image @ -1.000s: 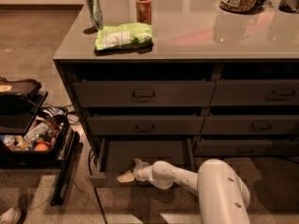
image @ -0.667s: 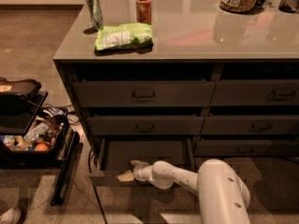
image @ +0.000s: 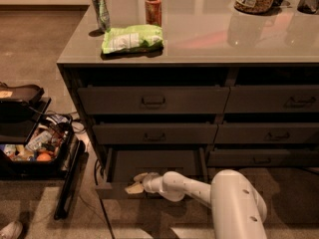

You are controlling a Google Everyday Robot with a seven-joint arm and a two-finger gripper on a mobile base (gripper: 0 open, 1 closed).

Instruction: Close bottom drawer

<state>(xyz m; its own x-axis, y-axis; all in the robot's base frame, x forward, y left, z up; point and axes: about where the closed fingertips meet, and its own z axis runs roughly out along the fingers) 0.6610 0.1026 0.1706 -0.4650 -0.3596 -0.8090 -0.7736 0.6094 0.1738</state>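
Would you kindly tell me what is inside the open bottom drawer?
The visible floor of the bottom drawer looks bare and dark. The pincer sits at its front edge. The drawer's rear is hidden beneath the middle drawer.

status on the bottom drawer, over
Gripper at bottom drawer front edge. Drawer pulled out, not shut. Nothing visible blocking it.

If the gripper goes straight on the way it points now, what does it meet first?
The gripper, at the front of the open bottom drawer, points left. It would probably meet the drawer's left side wall first, though depth is unclear.
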